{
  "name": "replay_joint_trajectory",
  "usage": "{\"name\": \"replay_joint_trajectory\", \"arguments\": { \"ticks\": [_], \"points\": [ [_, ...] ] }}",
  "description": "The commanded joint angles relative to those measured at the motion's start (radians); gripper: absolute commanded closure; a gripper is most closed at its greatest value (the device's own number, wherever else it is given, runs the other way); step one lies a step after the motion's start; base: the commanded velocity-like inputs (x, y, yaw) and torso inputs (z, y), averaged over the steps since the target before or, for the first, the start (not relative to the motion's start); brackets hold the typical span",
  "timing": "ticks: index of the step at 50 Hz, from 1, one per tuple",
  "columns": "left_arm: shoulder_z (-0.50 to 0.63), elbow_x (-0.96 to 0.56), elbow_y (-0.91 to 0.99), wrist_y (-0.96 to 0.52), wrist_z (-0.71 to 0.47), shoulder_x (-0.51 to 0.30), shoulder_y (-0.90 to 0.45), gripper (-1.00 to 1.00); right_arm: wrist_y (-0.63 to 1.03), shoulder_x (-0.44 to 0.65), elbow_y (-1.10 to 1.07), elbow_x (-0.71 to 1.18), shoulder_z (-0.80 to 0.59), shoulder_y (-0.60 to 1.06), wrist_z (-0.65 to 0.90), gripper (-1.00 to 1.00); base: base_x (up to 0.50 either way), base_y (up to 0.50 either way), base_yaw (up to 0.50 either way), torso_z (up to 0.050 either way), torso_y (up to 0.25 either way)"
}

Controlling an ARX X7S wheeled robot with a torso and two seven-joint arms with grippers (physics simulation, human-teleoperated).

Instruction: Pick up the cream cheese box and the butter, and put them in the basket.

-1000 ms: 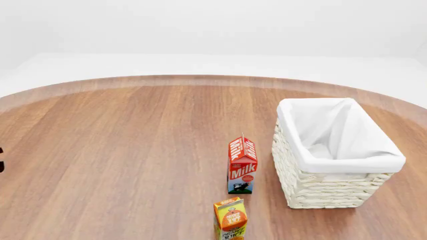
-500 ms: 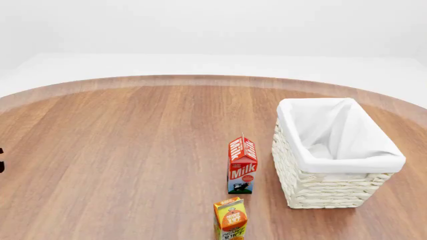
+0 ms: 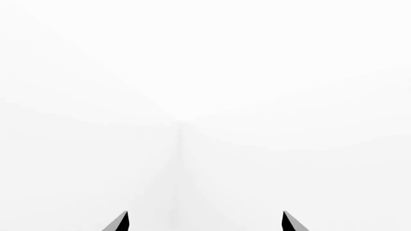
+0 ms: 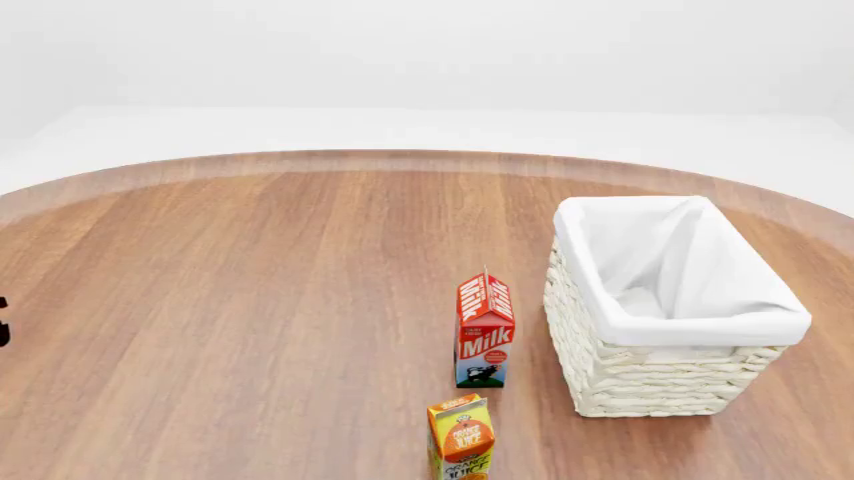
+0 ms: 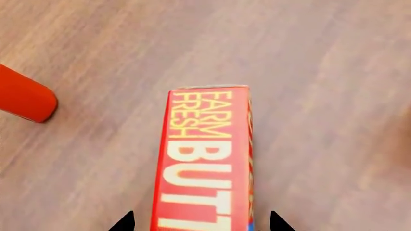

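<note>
Your head view shows the basket (image 4: 674, 305) standing on the wooden surface (image 4: 267, 300) at the right. Its white cloth lining (image 4: 667, 265) is visible down to the bottom, and nothing shows inside it. The milk carton (image 4: 485, 330) stands upright just beside the basket's left wall, not touching it. The orange juice carton (image 4: 462, 438) stands upright nearer to you, cut off by the lower frame edge. Neither the butter nor the cream cheese box appears in this view.

Only your right wrist view shows the butter (image 5: 205, 159). It lies flat on the surface with its red face and the lettering "FARM FRESH BUTT" turned toward the camera. The right gripper (image 5: 200, 222) is spread open, with one dark fingertip (image 5: 123, 222) showing on each side of the box; whether they touch it cannot be determined. A rounded red-orange object (image 5: 24, 96) lies apart from the butter at the frame edge; it cannot be identified.

Your left wrist view shows only blank white background. The left gripper (image 3: 204, 222) is released and holds nothing, its two fingertips (image 3: 118, 223) well apart.
</note>
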Motion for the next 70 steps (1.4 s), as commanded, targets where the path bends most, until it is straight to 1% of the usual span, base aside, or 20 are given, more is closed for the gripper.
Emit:
{"name": "replay_joint_trajectory", "arguments": {
  "ticks": [1, 17, 24, 25, 28, 45, 49, 50, 51, 52, 54, 55, 56, 58, 59, 61, 62, 63, 67, 70],
  "points": [
    [-0.020, 0.017, 0.002, 0.013, 0.023, 0.017, 0.005, -1.00, -0.003, -0.016, 0.029, -0.013, 0.011, 0.001, -0.049, -1.00, 0.00, 0.00, 0.00, 0.000, 0.000],
    [-0.015, 0.018, 0.003, 0.012, 0.023, 0.018, 0.005, -1.00, -0.025, -0.012, 0.106, -0.026, 0.010, 0.000, -0.099, -1.00, 0.00, 0.00, 0.00, 0.000, 0.000],
    [-0.017, 0.016, 0.001, 0.015, 0.024, 0.018, 0.007, -1.00, -0.022, -0.016, 0.115, -0.046, -0.019, 0.000, -0.125, -1.00, 0.00, 0.00, 0.00, 0.000, 0.000],
    [-0.018, 0.015, 0.000, 0.015, 0.024, 0.018, 0.007, -1.00, -0.017, -0.015, 0.110, -0.052, -0.026, 0.005, -0.129, 1.00, 0.00, 0.00, 0.00, 0.000, 0.000],
    [-0.019, 0.014, 0.000, 0.015, 0.024, 0.018, 0.006, -1.00, -0.009, -0.015, 0.089, -0.078, -0.053, 0.019, -0.144, 1.00, 0.00, 0.00, 0.00, 0.000, 0.000],
    [-0.019, 0.015, 0.002, 0.014, 0.023, 0.017, 0.007, -1.00, -0.009, -0.005, 0.039, -0.108, -0.056, 0.031, -0.078, 1.00, 0.00, 0.00, 0.00, 0.000, 0.000],
    [-0.021, 0.015, 0.005, 0.015, 0.023, 0.017, 0.009, -1.00, -0.026, 0.005, -0.031, -0.128, -0.024, 0.046, -0.010, 1.00, 0.00, 0.00, 0.00, 0.000, 0.000],
    [-0.023, 0.016, 0.005, 0.015, 0.022, 0.018, 0.010, -1.00, -0.030, 0.011, -0.077, -0.166, -0.024, 0.072, 0.007, 1.00, 0.00, 0.00, 0.00, 0.000, 0.000],
    [-0.023, 0.015, 0.005, 0.015, 0.022, 0.018, 0.010, -1.00, -0.028, 0.010, -0.092, -0.141, -0.005, 0.075, 0.028, 1.00, 0.00, 0.00, 0.00, 0.000, 0.000],
    [-0.024, 0.016, 0.005, 0.015, 0.022, 0.018, 0.010, -1.00, -0.029, 0.013, -0.124, -0.172, -0.010, 0.094, 0.037, 1.00, 0.00, 0.00, 0.00, 0.000, 0.000],
    [-0.025, 0.016, 0.009, 0.013, 0.021, 0.017, 0.011, -1.00, -0.025, 0.013, -0.180, -0.155, 0.016, 0.118, 0.075, 1.00, 0.00, 0.00, 0.00, 0.000, 0.000],
    [-0.025, 0.016, 0.009, 0.013, 0.021, 0.017, 0.011, -1.00, -0.025, 0.016, -0.209, -0.177, 0.021, 0.135, 0.094, 1.00, 0.00, 0.00, 0.00, 0.000, 0.000],
    [-0.025, 0.015, 0.009, 0.009, 0.021, 0.014, 0.007, -1.00, -0.026, 0.018, -0.232, -0.149, 0.044, 0.145, 0.109, 1.00, 0.00, 0.00, 0.00, 0.000, 0.000],
    [-0.025, 0.012, 0.012, 0.004, 0.020, 0.011, 0.003, -1.00, -0.025, 0.024, -0.280, -0.174, 0.059, 0.175, 0.138, 1.00, 0.00, 0.00, 0.00, 0.000, 0.000],
    [-0.025, 0.012, 0.013, -0.001, 0.019, 0.010, 0.001, -1.00, -0.025, 0.025, -0.298, -0.155, 0.075, 0.186, 0.151, 1.00, 0.00, 0.00, 0.00, 0.000, 0.010],
    [-0.024, 0.010, -0.011, 0.038, 0.025, 0.026, 0.007, -1.00, -0.023, 0.028, -0.347, -0.127, 0.116, 0.221, 0.194, 1.00, 0.00, 0.00, 0.00, 0.000, 0.000],
    [-0.023, 0.012, -0.014, 0.042, 0.027, 0.025, 0.007, -1.00, -0.019, 0.029, -0.382, -0.081, 0.147, 0.247, 0.231, 1.00, 0.00, 0.00, 0.00, 0.000, 0.000],
    [-0.027, -0.018, -0.008, 0.027, 0.013, 0.035, 0.002, -1.00, -0.017, 0.029, -0.393, -0.074, 0.153, 0.257, 0.240, 1.00, 0.00, 0.00, 0.00, 0.000, 0.000],
    [-0.025, -0.017, 0.003, 0.015, 0.008, 0.032, -0.001, -1.00, -0.011, 0.031, -0.435, -0.016, 0.190, 0.299, 0.290, 1.00, 0.00, 0.00, 0.00, 0.000, 0.000],
    [-0.025, -0.017, 0.006, 0.009, 0.006, 0.030, -0.004, -1.00, -0.007, 0.037, -0.490, 0.062, 0.235, 0.362, 0.358, 1.00, 0.00, 0.00, 0.00, 0.000, 0.000]
  ]
}}
